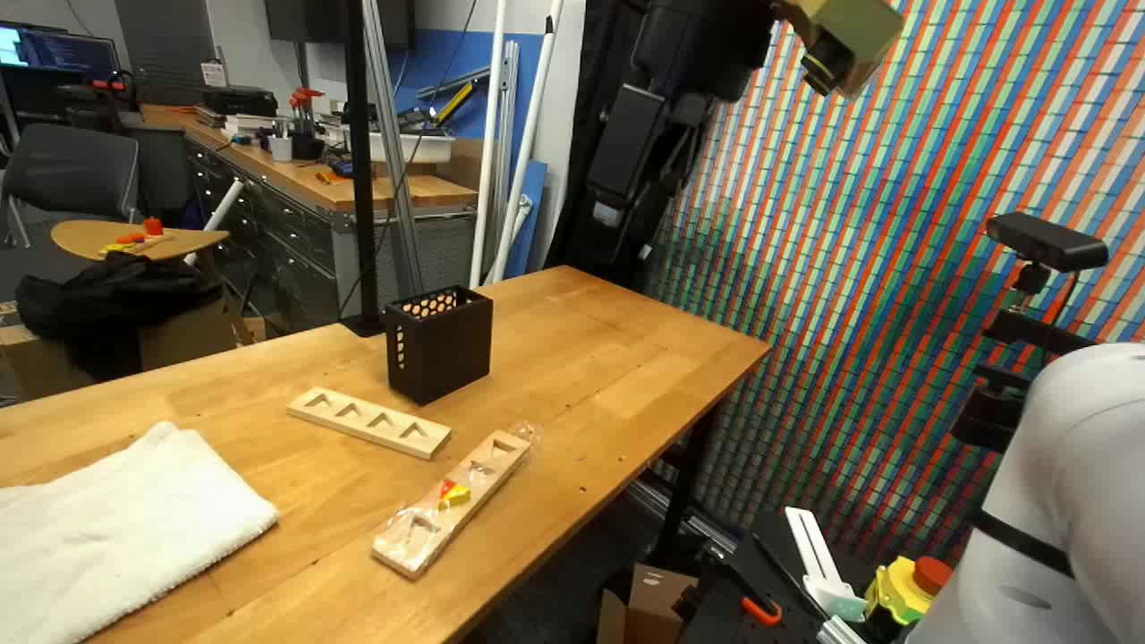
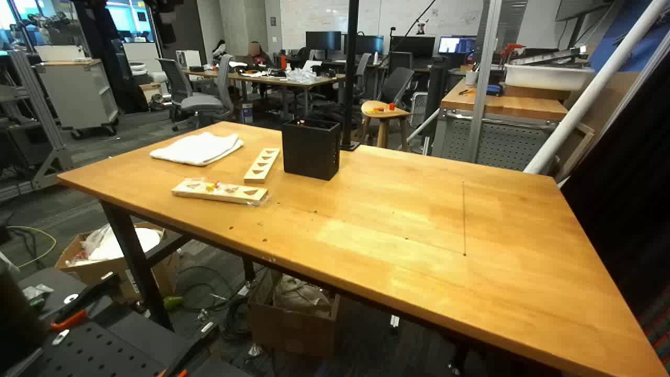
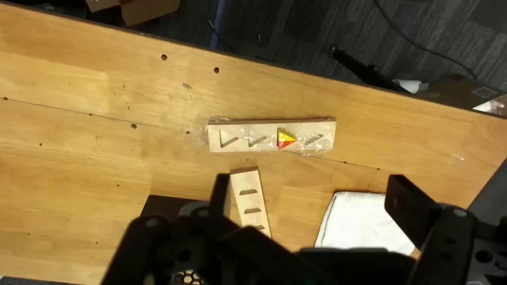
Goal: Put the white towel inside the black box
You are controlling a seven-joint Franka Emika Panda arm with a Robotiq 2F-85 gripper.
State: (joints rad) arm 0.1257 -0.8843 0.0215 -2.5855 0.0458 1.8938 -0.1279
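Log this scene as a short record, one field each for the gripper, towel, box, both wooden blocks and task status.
Gripper: open, holding nothing
White towel: lying on the wooden table, looks folded
Black box: upright on the table, open at the top, holes in some sides; its floor is not visible
Bare slotted block: between towel and box, touching neither
Plastic-wrapped block: near the table edge, a yellow-and-red triangle at one slot
Task status: not yet done; towel outside the box
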